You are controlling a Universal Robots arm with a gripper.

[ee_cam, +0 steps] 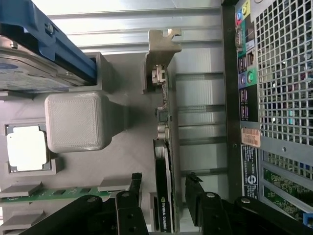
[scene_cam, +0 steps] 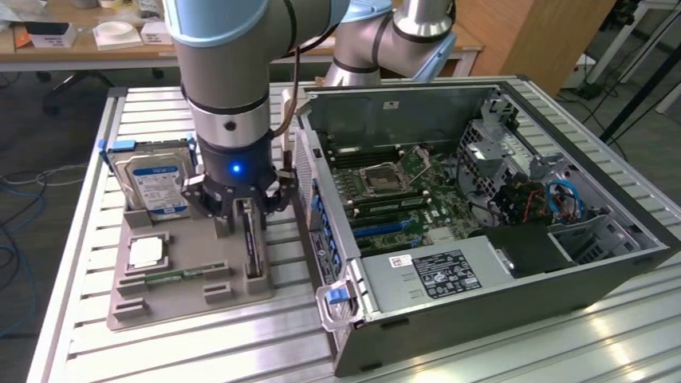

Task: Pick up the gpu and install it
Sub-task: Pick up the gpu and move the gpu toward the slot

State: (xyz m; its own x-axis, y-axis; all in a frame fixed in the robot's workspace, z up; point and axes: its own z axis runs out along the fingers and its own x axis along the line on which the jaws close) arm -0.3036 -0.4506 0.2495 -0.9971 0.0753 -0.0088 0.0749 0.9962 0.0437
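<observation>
from my seat the job is at its first step: the gpu (scene_cam: 253, 249) stands on edge in its slot of the grey holder tray (scene_cam: 181, 309), not lifted and not installed. the pincer (ee_cam: 165, 179) hangs low over it with its jaws wide, one finger on each side of the card and a gap showing on both sides in the wrist view, so i judge nothing is gripped yet. everything after the grasp is left to do.

the tray sits on the slatted surface (scene_cam: 213, 355) just beside the open computer case (scene_cam: 479, 327). besides the card it carries a hard drive (scene_cam: 155, 185) upright at the far end, a processor chip (scene_cam: 146, 253) in a square recess, and a memory stick (scene_cam: 175, 276) standing on edge in slotted holders. inside the case i see the motherboard (scene_cam: 426, 195), and i see no expansion card seated on it.
</observation>
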